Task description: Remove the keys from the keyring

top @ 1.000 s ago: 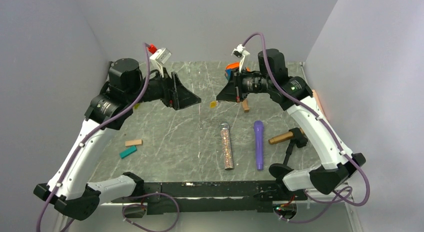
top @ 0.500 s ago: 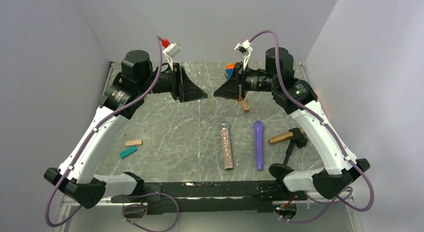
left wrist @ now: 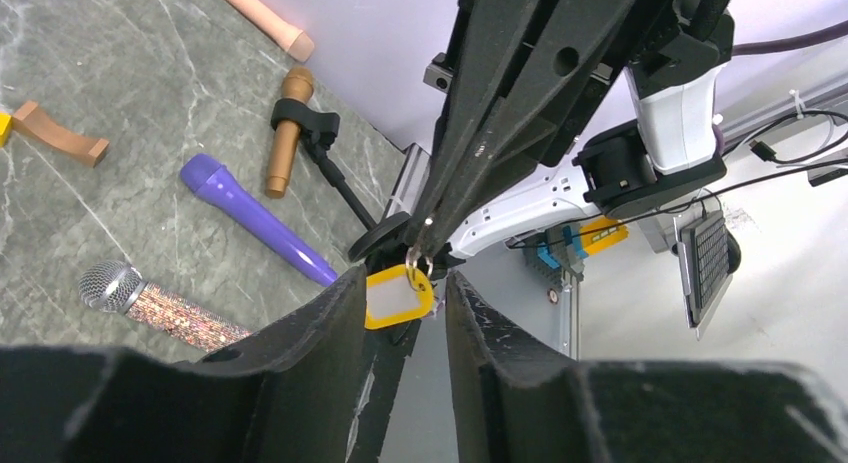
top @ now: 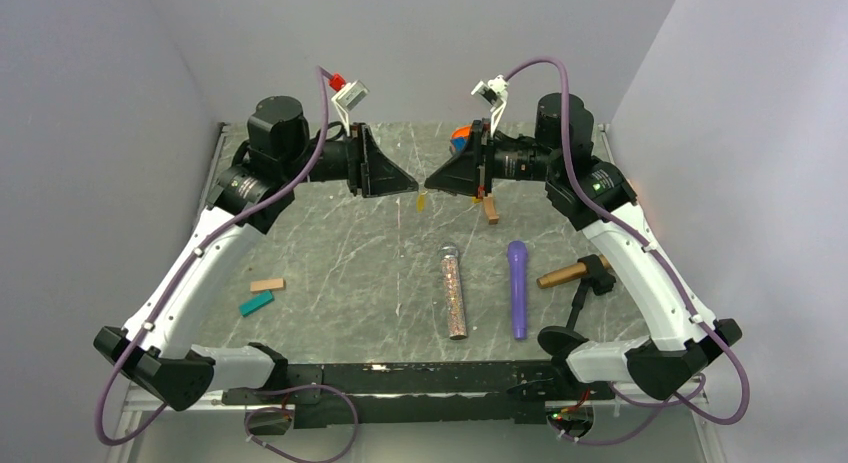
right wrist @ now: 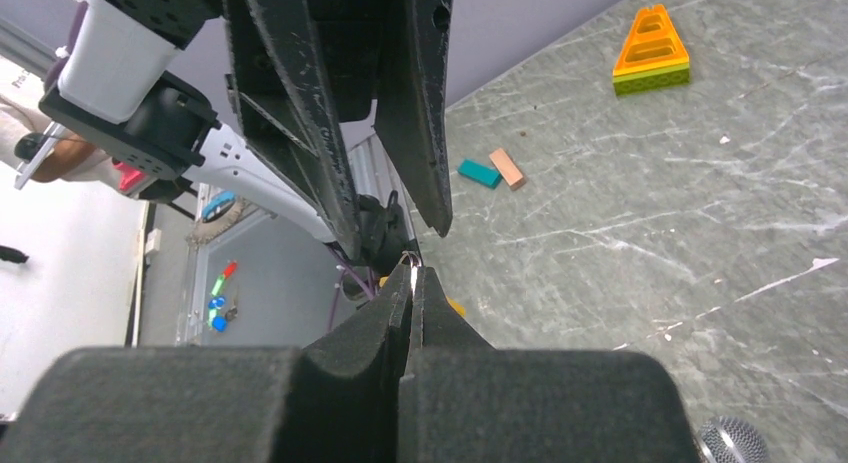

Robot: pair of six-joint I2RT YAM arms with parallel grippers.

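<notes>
right gripper [right wrist: 410, 281] jaws pinched on keyring [left wrist: 419, 260], mid-air; left gripper [left wrist: 405, 279] jaws apart around hanging yellow keys [left wrist: 397, 297]. next: close left, pull keys off

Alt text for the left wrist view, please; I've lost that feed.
A yellow key tag hangs from a small ring pinched by the shut right gripper, dangling in the gap between the fingers of the open left gripper. Beyond lie a purple microphone, a glitter microphone and a gold microphone on the grey table.
</notes>
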